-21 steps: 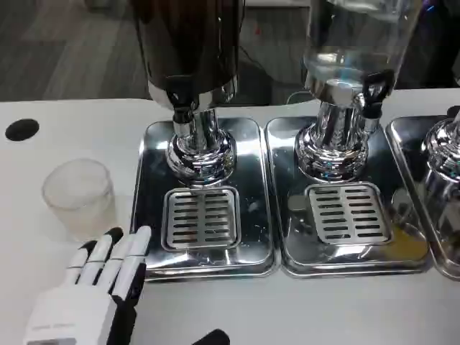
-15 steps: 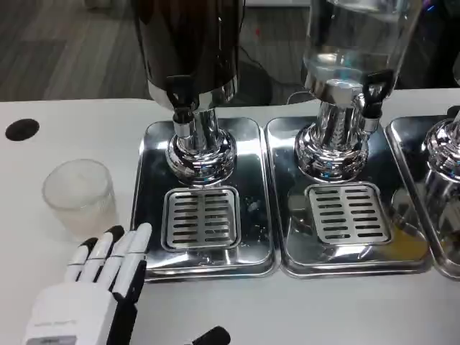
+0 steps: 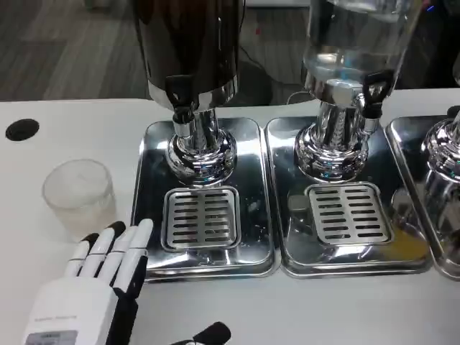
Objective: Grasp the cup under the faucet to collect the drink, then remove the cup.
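Where it stands upright, the cup [image 3: 79, 195] looks frosted, translucent.

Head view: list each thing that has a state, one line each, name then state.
Cup: upright on the table, left of the trays, not under any faucet, not held.
Left hand: open, fingers extended toward the cup, not touching it.
Dark dispenser: faucet not pouring.
Clear dispenser: tap not pouring.
Left grate: bare.
Right grate: bare.
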Action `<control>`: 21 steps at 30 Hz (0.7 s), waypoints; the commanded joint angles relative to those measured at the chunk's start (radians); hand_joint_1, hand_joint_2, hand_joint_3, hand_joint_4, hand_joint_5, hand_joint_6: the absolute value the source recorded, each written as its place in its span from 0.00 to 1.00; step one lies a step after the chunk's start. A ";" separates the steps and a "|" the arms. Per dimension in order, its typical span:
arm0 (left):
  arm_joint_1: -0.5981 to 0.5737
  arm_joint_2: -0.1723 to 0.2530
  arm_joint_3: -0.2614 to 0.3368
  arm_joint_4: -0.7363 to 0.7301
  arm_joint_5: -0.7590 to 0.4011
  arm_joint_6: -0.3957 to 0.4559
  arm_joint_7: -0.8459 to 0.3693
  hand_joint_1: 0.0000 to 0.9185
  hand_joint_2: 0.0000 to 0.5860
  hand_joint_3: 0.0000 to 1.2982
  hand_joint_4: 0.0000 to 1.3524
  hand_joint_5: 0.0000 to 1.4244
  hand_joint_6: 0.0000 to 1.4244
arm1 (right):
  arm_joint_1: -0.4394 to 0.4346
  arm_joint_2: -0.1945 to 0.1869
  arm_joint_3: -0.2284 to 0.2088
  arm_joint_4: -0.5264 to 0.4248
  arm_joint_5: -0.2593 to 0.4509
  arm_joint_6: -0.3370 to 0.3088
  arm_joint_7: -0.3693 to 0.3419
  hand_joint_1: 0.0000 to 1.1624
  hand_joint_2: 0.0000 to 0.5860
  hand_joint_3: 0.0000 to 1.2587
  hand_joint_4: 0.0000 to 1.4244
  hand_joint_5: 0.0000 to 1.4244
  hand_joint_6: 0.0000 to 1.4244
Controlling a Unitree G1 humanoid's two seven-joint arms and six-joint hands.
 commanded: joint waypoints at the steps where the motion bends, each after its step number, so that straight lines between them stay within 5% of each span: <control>1: -0.005 0.012 0.004 0.016 -0.018 0.001 -0.002 0.00 0.13 0.06 0.00 0.05 0.09 | 0.003 0.009 0.007 -0.028 0.013 0.007 0.004 0.23 0.80 0.13 0.00 0.00 0.00; 21: -0.023 -0.008 0.048 0.001 -0.069 0.062 -0.011 0.00 0.08 0.09 0.03 0.13 0.12 | 0.080 0.007 -0.023 -0.051 0.054 -0.027 0.001 0.24 0.80 0.14 0.00 0.00 0.00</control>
